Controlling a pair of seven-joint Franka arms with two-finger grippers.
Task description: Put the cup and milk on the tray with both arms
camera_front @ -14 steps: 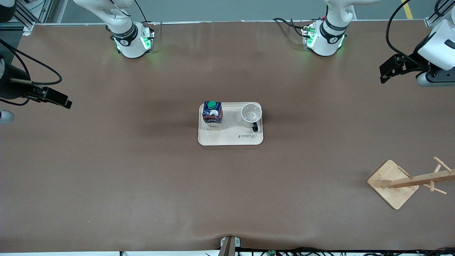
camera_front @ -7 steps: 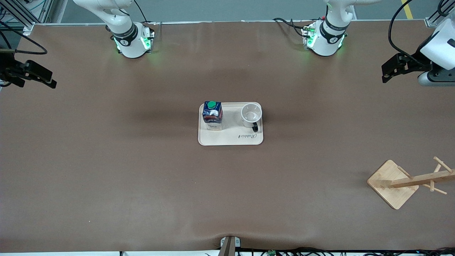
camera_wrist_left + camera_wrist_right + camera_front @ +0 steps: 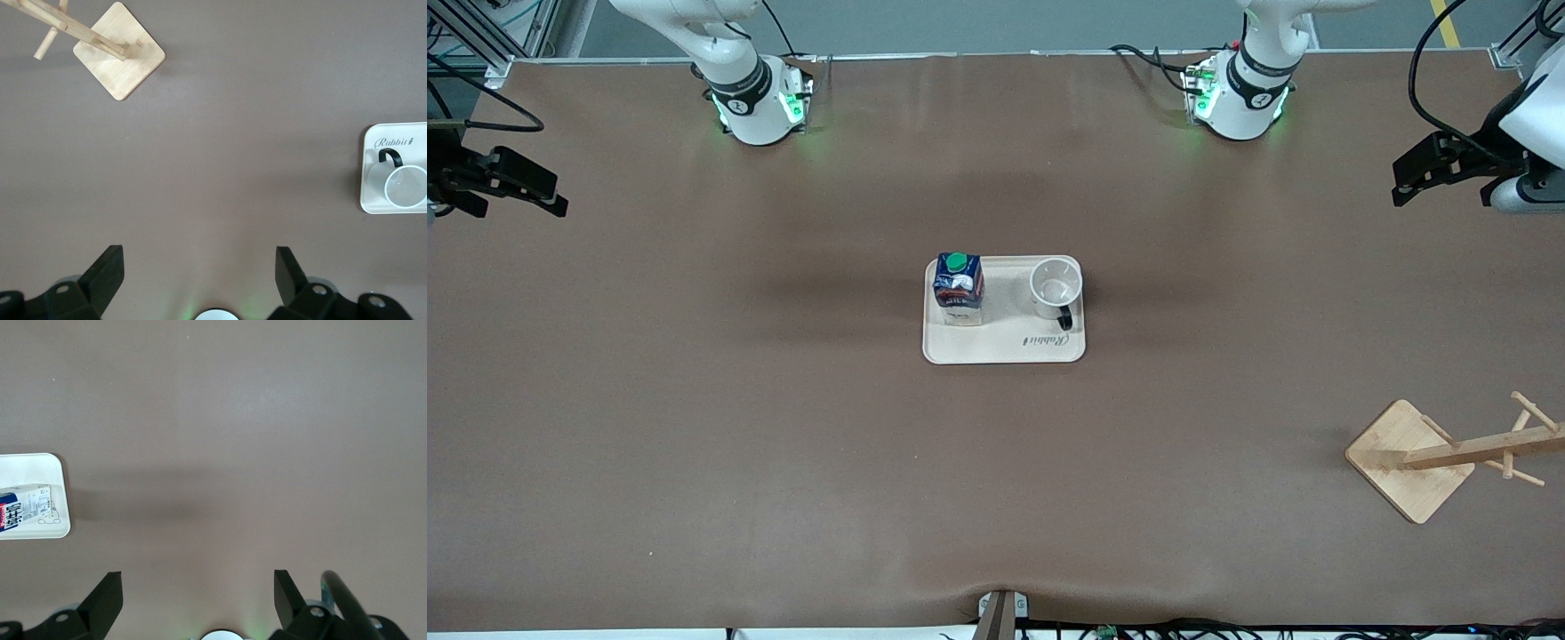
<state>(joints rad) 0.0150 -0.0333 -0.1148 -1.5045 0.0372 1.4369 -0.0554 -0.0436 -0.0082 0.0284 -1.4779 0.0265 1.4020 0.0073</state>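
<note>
The cream tray (image 3: 996, 348) lies at the table's middle. The dark blue milk carton (image 3: 958, 289) with a green cap stands on it toward the right arm's end. The white cup (image 3: 1056, 288) with a black handle stands on it toward the left arm's end. My left gripper (image 3: 1409, 176) is open and empty, high over the table's left-arm end; its wrist view (image 3: 198, 268) shows the tray (image 3: 371, 200) and cup (image 3: 405, 185). My right gripper (image 3: 551, 202) is open and empty, high over the right-arm end; its wrist view (image 3: 198, 588) shows the tray corner (image 3: 57, 528) and carton (image 3: 25, 508).
A wooden mug rack with a square base (image 3: 1409, 460) and pegged post lies near the front camera at the left arm's end; it also shows in the left wrist view (image 3: 119, 59). The brown table (image 3: 783, 444) surrounds the tray.
The right gripper has drawn a little away from the tray toward its end of the table. The carton, cup and tray have not moved.
</note>
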